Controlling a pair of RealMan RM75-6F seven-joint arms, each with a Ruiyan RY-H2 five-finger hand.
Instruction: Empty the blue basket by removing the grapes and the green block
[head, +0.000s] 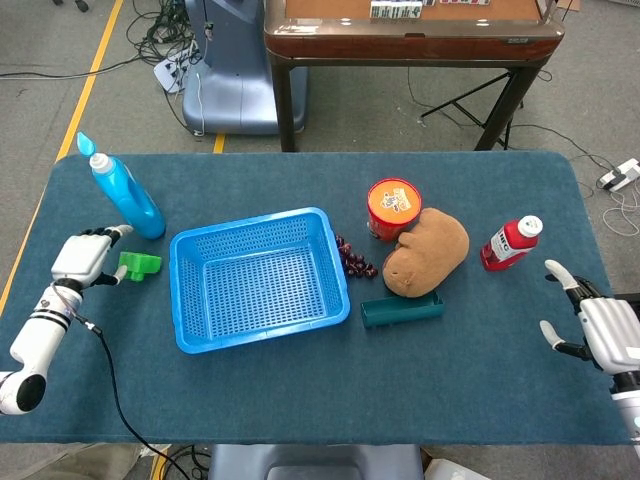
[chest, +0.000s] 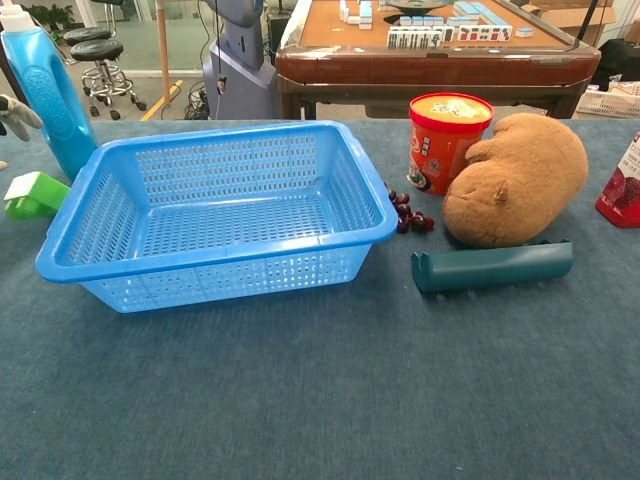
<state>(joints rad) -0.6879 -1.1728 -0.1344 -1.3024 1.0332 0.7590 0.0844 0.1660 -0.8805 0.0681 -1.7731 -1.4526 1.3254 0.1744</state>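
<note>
i see the green block (head: 139, 265) lying on the table just left of the blue basket (head: 258, 279), my left hand (head: 84, 257) beside it, fingers apart, holding nothing. the grapes (head: 355, 260) sit right of the basket. my right hand (head: 600, 327) hovers near right, fingers spread.

We seem to be in a robot lab or test room: our work table (head: 300, 400) wears a dark blue felt cover and stands on a bare grey floor (head: 60, 40) marked with a yellow tape line (head: 95, 62), with loose cables (head: 165, 45) trailing to a blue-grey machine base (head: 230, 80). Behind it we see a mahjong table (chest: 440, 50) with tiles and, in the chest view, black stools (chest: 95, 50) by a glass wall
</note>
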